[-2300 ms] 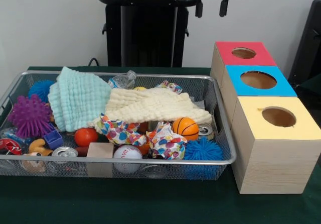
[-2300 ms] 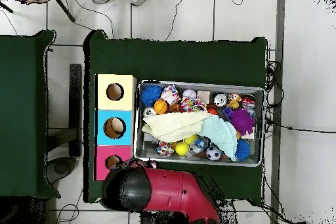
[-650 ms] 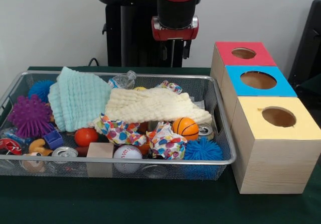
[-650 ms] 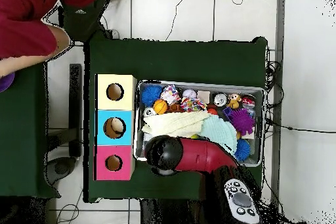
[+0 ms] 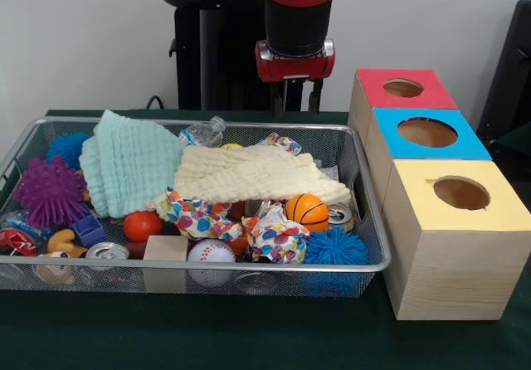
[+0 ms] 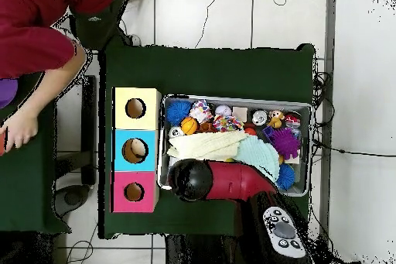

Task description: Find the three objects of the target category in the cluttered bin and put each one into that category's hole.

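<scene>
The green-covered table point(image 5: 249, 337) carries everything. At its far side in the front view, the red and black arm point(image 5: 294, 13) hangs down over the back rim of the wire basket point(image 5: 207, 266). Its gripper point(image 5: 297, 96) sits above the basket's rear edge, and the claw is open. From overhead, the arm point(image 6: 232, 182) reaches across the basket's near side.

Three wooden boxes stand in a row just beside the basket: the yellow-topped box point(image 5: 456, 245) closest to the front camera, then the blue-topped box point(image 5: 427, 138), then the red-topped box point(image 5: 402, 88). The round hole point(image 5: 461, 193) in the yellow top shows nothing inside.

Inside the basket, a mint-green towel point(image 5: 129, 163) lies beside a cream towel point(image 5: 253, 175). Two dotted fabric pieces lie just in front of the cream towel, one point(image 5: 195, 216) at its left end and one point(image 5: 274, 233) bunched beside a small basketball point(image 5: 307, 211). A third dotted piece point(image 5: 282, 143) peeks out behind the cream towel near the back rim.

A purple spiky ball point(image 5: 50, 192), a blue spiky ball point(image 5: 336, 247) and a baseball point(image 5: 211, 252) lie among the clutter.

At the overhead view's edge, a person in a red sleeve point(image 6: 39, 29) leans in.
</scene>
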You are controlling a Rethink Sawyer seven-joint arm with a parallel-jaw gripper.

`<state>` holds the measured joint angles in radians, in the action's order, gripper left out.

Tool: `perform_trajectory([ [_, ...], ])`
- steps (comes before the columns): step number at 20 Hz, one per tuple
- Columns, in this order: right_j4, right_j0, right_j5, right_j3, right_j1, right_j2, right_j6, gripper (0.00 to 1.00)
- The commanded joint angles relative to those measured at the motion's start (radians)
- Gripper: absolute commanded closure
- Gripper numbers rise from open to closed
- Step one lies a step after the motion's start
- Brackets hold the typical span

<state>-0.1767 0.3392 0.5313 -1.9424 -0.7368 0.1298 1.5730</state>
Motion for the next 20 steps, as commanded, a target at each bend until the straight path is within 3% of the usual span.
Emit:
perform_trajectory([
  [1,-0.100,0.055,-0.218,0.027,-0.039,0.152,-0.025,0.00],
  [5,-0.126,0.063,-0.266,0.042,-0.024,0.166,-0.005,0.00],
  [13,-0.191,0.107,-0.334,0.067,0.105,0.165,-0.006,0.00],
  [20,-0.250,0.134,-0.380,0.067,0.150,0.166,0.007,0.00],
])
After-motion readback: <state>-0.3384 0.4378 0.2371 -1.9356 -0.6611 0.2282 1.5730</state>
